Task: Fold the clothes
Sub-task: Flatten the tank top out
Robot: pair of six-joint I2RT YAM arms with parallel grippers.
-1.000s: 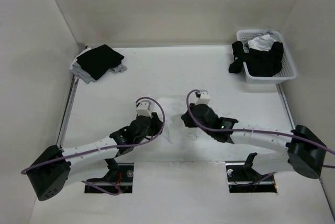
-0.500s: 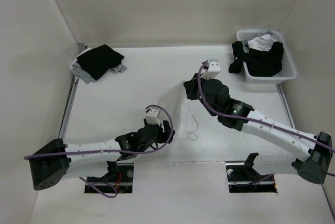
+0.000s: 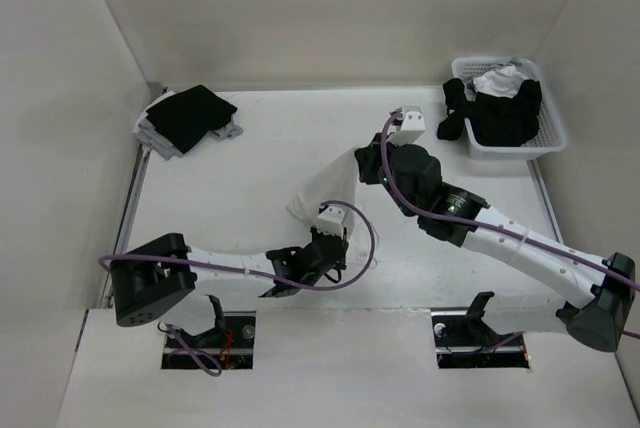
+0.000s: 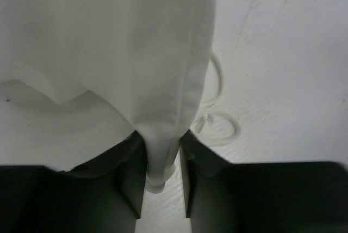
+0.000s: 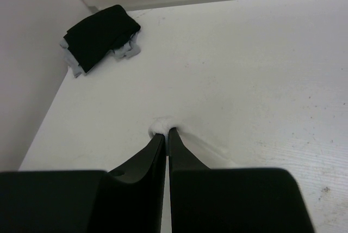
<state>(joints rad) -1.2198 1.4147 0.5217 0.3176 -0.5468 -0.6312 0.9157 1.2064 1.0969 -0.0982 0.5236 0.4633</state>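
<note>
White tabletop, enclosed by pale walls on three sides.

Left gripper: both fingers press against a narrow hanging fold of the white camisole and are clamped on its lower edge, near the front middle of the table.

Right gripper: the fingers are together, with a small nub of the same fabric pinched at their tips, farther back and to the right.

Between the two grips the camisole runs as a slanted band across the centre of the table. Its thin strap loops lie on the surface just beside the fold held by the left gripper.

Far left corner: a black folded garment on grey cloth. Far right corner: a white basket holding dark and white garments. Both are well apart from the camisole.
</note>
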